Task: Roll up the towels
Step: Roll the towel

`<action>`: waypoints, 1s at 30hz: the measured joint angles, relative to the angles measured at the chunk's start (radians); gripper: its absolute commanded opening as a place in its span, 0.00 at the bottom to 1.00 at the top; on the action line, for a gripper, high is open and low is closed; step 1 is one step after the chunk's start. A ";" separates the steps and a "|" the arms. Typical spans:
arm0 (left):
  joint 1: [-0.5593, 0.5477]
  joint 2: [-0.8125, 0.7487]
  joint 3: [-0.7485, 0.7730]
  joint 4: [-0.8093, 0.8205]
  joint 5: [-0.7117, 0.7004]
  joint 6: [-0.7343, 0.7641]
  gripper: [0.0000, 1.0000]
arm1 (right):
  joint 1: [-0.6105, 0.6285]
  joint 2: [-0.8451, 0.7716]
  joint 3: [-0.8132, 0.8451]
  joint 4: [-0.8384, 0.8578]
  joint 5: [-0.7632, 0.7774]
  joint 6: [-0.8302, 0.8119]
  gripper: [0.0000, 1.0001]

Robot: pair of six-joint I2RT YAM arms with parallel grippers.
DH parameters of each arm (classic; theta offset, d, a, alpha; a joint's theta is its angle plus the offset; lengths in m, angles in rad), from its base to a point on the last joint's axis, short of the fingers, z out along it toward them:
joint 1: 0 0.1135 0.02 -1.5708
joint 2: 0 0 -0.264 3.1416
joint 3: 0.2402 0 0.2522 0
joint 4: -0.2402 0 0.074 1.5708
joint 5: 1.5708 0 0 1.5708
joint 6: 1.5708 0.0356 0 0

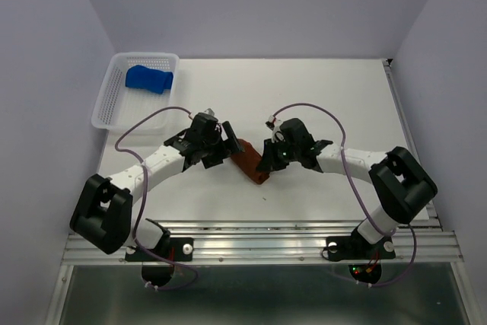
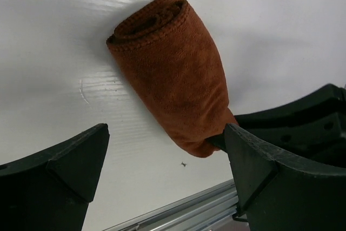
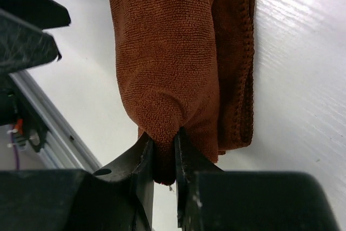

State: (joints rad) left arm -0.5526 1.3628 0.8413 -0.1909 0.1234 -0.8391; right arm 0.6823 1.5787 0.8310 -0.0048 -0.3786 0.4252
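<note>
A rust-brown towel (image 1: pixel 249 162) lies rolled on the white table between the two arms; its rolled end shows in the left wrist view (image 2: pixel 173 74). My right gripper (image 3: pixel 165 152) is shut on a pinch of this towel (image 3: pixel 173 52) at its near end. My left gripper (image 2: pixel 167 160) stands wide open, its fingers (image 2: pixel 75 160) by the roll's far end without touching it. In the top view the left gripper (image 1: pixel 225 147) sits at the roll's upper left and the right gripper (image 1: pixel 268 159) at its right. A blue towel (image 1: pixel 149 78) lies rolled in the basket.
The white perforated basket (image 1: pixel 109 104) stands at the far left corner of the table. An aluminium rail (image 1: pixel 259 235) runs along the near edge just below the arms. Purple cables loop over both arms.
</note>
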 measured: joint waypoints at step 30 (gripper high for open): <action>-0.029 0.221 -0.131 0.420 0.176 -0.076 0.90 | -0.196 0.216 -0.008 0.148 -0.404 0.204 0.01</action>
State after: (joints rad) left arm -0.5819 1.5841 0.7101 0.2287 0.2996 -0.9154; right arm 0.4858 1.7943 0.8227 0.1429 -0.7822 0.6289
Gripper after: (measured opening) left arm 0.984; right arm 0.205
